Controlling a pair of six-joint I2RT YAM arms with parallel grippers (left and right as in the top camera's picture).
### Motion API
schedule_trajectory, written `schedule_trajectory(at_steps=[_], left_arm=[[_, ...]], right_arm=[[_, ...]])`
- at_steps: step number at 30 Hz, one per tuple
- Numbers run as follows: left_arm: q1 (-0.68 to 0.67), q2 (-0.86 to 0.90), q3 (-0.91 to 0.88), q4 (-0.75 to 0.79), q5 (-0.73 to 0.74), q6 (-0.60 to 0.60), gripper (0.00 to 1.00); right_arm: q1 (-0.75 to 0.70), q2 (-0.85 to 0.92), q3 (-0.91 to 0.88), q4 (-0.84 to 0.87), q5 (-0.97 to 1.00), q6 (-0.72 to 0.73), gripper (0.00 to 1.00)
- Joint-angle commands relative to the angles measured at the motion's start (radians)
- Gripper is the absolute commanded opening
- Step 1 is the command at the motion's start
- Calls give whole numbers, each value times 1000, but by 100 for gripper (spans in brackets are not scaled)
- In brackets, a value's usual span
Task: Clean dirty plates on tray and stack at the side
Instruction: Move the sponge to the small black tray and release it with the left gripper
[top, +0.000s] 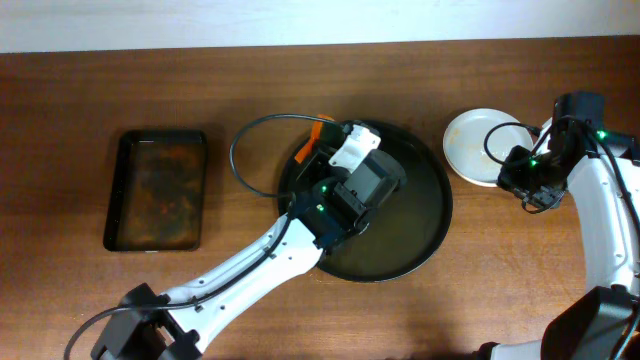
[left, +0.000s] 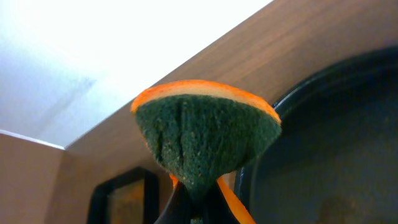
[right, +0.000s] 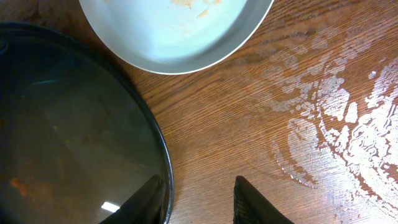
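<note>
Sponge (left: 205, 140), green with an orange backing, fills the middle of the left wrist view. It is pinched at its lower end by the left hand (left: 194, 208), whose fingers are almost wholly cut off by the bottom edge. From overhead the left arm lies across the tray (top: 410, 230) and hides much of its left half, so what lies under it cannot be made out; the part that shows is bare black.

One white plate (right: 168, 31) sits on the worktop (top: 80, 100) just beside the tray's right rim, outside it. Whether more plates lie beneath it cannot be told. The right wrist view crops its top, showing only faint orange smears near the edge.

The right hand (right: 198, 202) hovers over bare wood beside the plate, fingers spread apart and holding nothing. Wet streaks (right: 348, 124) mark the wood to its right. A small rectangular tray (top: 157, 190) lies well apart at the left, its contents too murky to read.
</note>
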Motion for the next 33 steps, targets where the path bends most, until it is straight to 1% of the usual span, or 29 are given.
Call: schedule_trajectory(at_steps=[1, 5, 8, 9, 10, 11, 12, 13, 14, 16, 17, 18, 20, 21, 22, 23, 26, 31, 32, 33], left_arm=[[-2, -7, 13, 24, 4, 88, 0], [-2, -7, 13, 24, 2, 88, 0], [-2, -7, 13, 24, -34, 87, 0], [1, -7, 13, 18, -31, 63, 0], [8, -9, 13, -8, -12, 6, 0], [26, -17, 13, -57, 101, -41, 0], [56, -27, 13, -104, 247, -75, 0], [90, -36, 13, -138, 337, -112, 0], [183, -64, 13, -201, 473, -185, 0], [304, -113, 13, -248, 611, -184, 0], [414, -151, 13, -276, 715, -184, 0], [483, -165, 13, -291, 777, -183, 0], [706, -160, 10, -333, 901, -172, 0], [783, -142, 7, -333, 909, -118, 0], [832, -122, 7, -331, 908, -47, 0], [880, -91, 7, -324, 904, -25, 0], [978, 7, 7, -298, 904, -22, 0], [1051, 154, 7, -217, 875, -21, 1], [1053, 171, 7, -210, 874, -14, 9], [1054, 178, 7, -207, 870, 6, 40]], right_arm=[[-2, 8, 2, -2, 9, -10, 37], [-2, 8, 2, -2, 9, -11, 37], [-2, 8, 2, -6, 9, -10, 37], [-2, 8, 2, -6, 9, -10, 38], [-2, 8, 2, -7, 9, -10, 38], [-2, 8, 2, -9, 10, -11, 37], [-2, 8, 2, -10, 10, -11, 37], [-2, 8, 2, -11, 10, -11, 37], [-2, 8, 2, -12, 9, -11, 37], [-2, 8, 2, -12, 10, -11, 37], [-2, 8, 2, -12, 10, -11, 38], [-2, 8, 2, -11, 10, -11, 38], [-2, 8, 2, -12, 9, -11, 38], [-2, 8, 2, -12, 9, -11, 37], [-2, 8, 1, -13, 9, -11, 38], [-2, 8, 2, -16, 9, -11, 38], [-2, 8, 2, -19, 9, -11, 37], [-2, 8, 2, -20, 9, -11, 38], [-2, 8, 2, -20, 9, -11, 38], [-2, 8, 1, -20, 9, -11, 38]])
